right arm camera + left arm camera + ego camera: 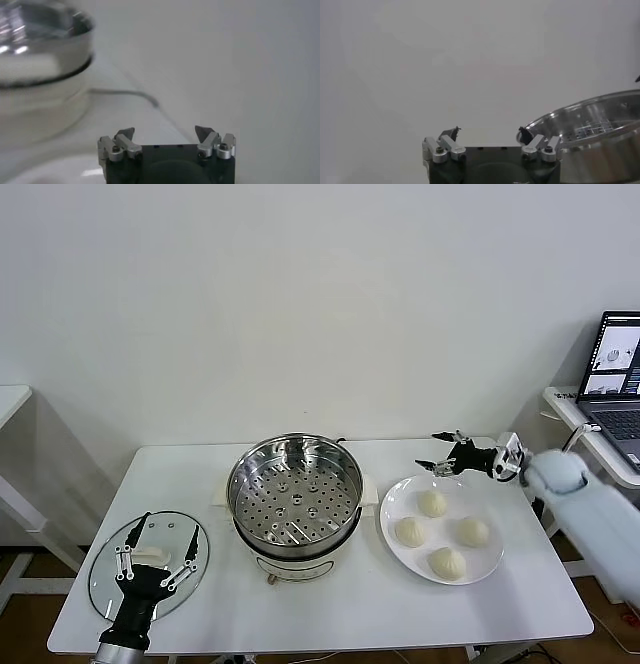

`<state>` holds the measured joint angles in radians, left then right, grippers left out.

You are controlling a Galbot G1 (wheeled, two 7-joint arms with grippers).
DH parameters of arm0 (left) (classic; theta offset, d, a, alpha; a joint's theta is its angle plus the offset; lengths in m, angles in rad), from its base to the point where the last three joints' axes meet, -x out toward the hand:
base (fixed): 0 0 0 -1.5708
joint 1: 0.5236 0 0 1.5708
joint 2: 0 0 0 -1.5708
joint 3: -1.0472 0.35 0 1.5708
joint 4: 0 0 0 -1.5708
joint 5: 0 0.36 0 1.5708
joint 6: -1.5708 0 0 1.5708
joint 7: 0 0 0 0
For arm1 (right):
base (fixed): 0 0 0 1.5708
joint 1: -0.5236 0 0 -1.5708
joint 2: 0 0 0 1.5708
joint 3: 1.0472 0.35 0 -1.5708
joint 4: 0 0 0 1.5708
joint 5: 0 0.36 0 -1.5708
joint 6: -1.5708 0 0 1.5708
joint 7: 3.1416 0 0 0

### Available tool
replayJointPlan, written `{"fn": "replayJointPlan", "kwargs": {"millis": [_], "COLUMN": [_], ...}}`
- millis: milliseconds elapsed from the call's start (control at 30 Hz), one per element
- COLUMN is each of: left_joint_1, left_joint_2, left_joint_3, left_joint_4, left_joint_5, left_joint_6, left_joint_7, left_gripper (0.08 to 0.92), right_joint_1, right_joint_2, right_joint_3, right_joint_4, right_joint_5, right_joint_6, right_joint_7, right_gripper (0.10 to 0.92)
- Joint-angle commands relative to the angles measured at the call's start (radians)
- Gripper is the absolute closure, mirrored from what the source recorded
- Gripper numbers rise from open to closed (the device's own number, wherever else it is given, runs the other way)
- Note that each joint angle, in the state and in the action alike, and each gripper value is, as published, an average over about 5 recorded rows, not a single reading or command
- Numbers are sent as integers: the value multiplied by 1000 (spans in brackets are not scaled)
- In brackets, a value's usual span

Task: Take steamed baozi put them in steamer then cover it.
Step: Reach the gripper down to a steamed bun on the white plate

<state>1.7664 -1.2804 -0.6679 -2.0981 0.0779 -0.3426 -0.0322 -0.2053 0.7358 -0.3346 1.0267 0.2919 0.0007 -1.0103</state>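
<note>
The right gripper (437, 450), jaws wide and empty, hovers just beyond the plate (392, 506); the nearest baozi (432, 503) lies at 6 o'clock. The left gripper (156, 549), jaws wide, waits over the glass cover (105, 569).

You see only part of the round clear glass lid with the white handle (148, 562): the left arm's black gripper (152, 546) hangs over its near half and hides much of the handle. The grey laptop (618, 384) at far right is cut off by the head view's edge. In the left wrist view the shiny steel steamer pot (592, 131) runs off the edge; in the right wrist view it (42, 45) is blurred and cropped. The white table (330, 604) shows its near edge just inside the head view's frame.
</note>
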Motion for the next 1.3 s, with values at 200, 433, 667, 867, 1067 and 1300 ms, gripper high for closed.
{"fn": "replayJointPlan", "kwargs": {"millis": [200, 433, 667, 867, 1067, 1300], "left_joint_1": [3, 9, 13, 13, 13, 14], "left_joint_2": [-5, -10, -13, -13, -14, -13], "left_joint_3": [0, -3, -4, -5, -6, -8], "left_joint_4": [-4, -7, -6, 1, -2, -3], "left_joint_5": [0, 0, 1, 3, 3, 3], "left_joint_6": [6, 6, 4, 1, -1, -3], "left_joint_7": [-3, -4, -6, -7, -8, -9], "left_gripper": [177, 177, 177, 177, 177, 177], "right_joint_1": [282, 271, 247, 241, 236, 223], "right_joint_2": [77, 155, 217, 257, 294, 313], "right_joint_3": [-335, -363, -343, -332, -327, -315], "right_joint_4": [-165, -218, -280, -321, -360, -379], "right_joint_5": [-364, -400, -441, -470, -491, -506], "right_joint_6": [18, 23, 37, 51, 60, 68], "right_joint_7": [-288, -256, -234, -218, -210, -198], "right_gripper": [203, 203, 203, 203, 203, 203]}}
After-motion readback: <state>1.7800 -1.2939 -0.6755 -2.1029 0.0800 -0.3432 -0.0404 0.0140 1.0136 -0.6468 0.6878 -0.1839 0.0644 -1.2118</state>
